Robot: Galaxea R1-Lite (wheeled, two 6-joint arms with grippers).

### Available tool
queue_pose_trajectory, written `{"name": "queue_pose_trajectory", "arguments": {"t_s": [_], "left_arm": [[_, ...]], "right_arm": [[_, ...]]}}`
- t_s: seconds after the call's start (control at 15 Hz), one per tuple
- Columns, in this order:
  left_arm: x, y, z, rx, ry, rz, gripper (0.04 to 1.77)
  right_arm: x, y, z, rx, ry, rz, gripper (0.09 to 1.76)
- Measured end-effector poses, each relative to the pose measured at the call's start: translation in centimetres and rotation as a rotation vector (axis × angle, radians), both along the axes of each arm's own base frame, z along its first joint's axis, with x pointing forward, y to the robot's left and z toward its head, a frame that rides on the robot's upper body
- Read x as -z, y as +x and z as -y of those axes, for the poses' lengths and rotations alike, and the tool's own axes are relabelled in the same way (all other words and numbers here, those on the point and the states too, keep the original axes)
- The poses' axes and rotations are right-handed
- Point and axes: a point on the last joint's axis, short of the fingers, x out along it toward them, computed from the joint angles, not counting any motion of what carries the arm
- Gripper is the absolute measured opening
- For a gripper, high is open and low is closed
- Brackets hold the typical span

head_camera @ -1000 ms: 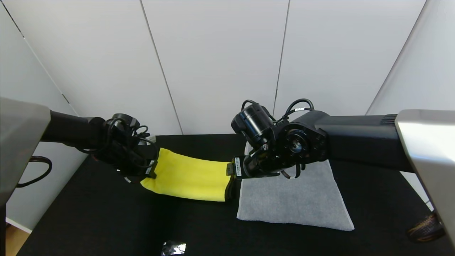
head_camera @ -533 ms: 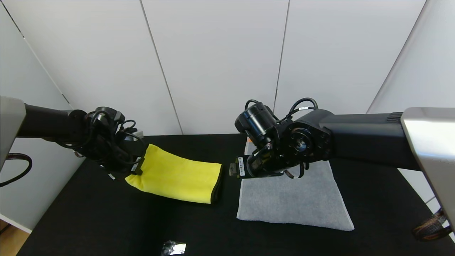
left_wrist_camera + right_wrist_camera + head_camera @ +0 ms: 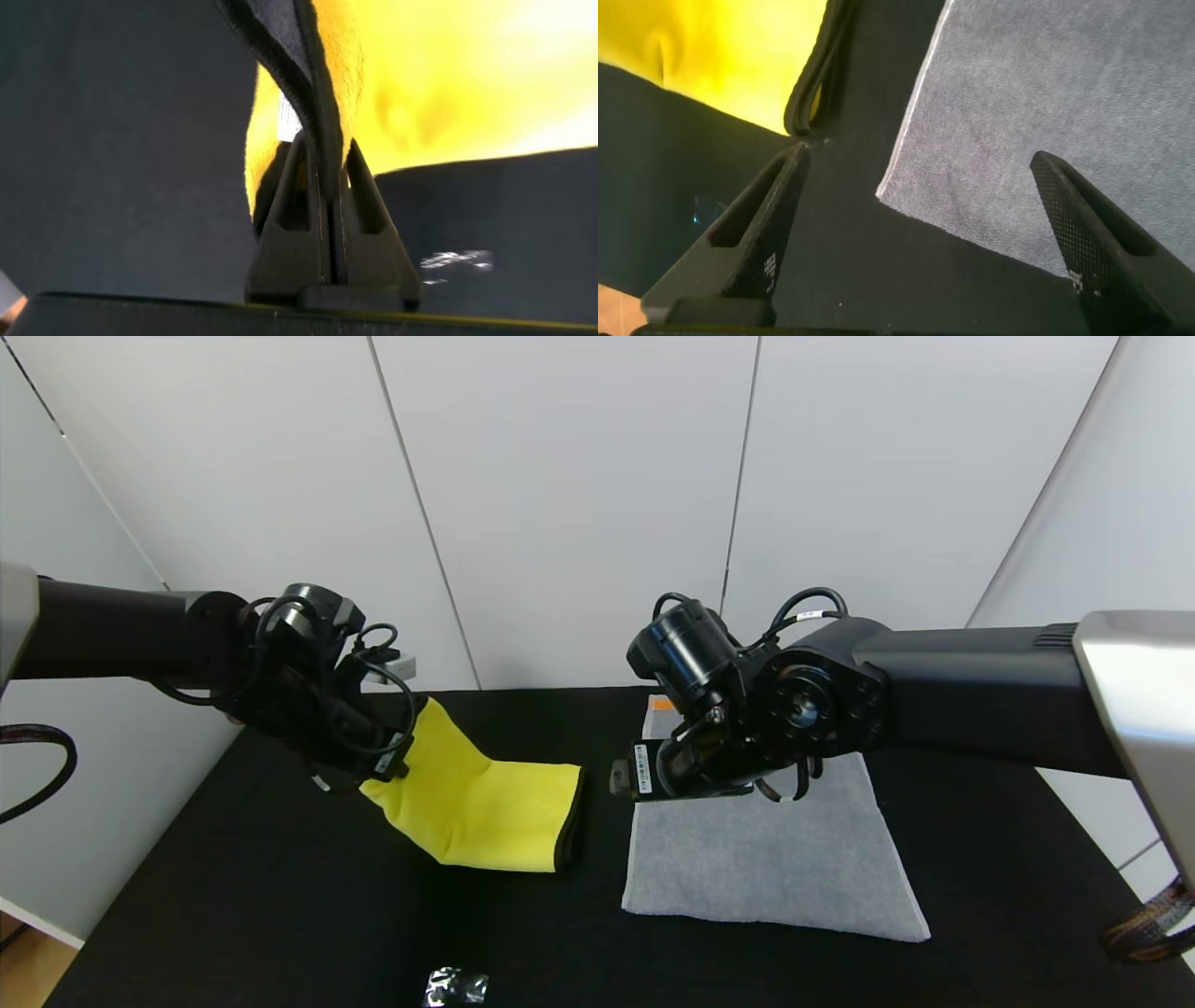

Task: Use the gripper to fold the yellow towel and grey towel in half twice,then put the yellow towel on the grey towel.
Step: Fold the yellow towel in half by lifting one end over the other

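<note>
- The left gripper is clamped tight on the left end of the yellow towel, pinching its black-edged layers between the fingers; that end hangs lifted off the black table, while the right end lies flat on it.
- The yellow towel looks already folded into a narrow band, so I judge the step in hand to be its second fold: carrying the lifted left end over toward the right end.
- The right gripper hovers with its jaws spread wide and holding nothing, above the gap between the yellow towel's right edge and the near left corner of the grey towel.
- The grey towel lies flat to the right, just beside the yellow one but not touching it. It is spread out as a single sheet, not folded.
- Next, I would say, the left arm needs to sweep its end rightward and low, laying it edge to edge on the resting end before letting go.
- The stacking on the grey towel is not yet done.
</note>
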Motion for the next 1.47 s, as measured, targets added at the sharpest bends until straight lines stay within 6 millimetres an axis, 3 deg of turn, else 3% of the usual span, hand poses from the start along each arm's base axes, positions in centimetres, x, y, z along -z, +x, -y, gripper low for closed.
{"name": "queue_pose_trajectory", "arguments": {"t_s": [0.27,0.73,1.47], "left_arm": [[-1.0,-1.2,3.3,0.086,-0.002,0.003,0.12],[-1.0,-2.3,7.6,0.155,-0.035,-0.027,0.12],[3.5,-0.8,12.1,0.122,-0.095,-0.116,0.12]], "right_arm": [[-0.3,0.3,1.0,0.023,0.002,0.001,1.71],[-0.5,1.0,2.6,0.067,0.003,-0.004,1.71],[-0.7,1.2,3.4,0.083,0.002,-0.004,1.71]]}}
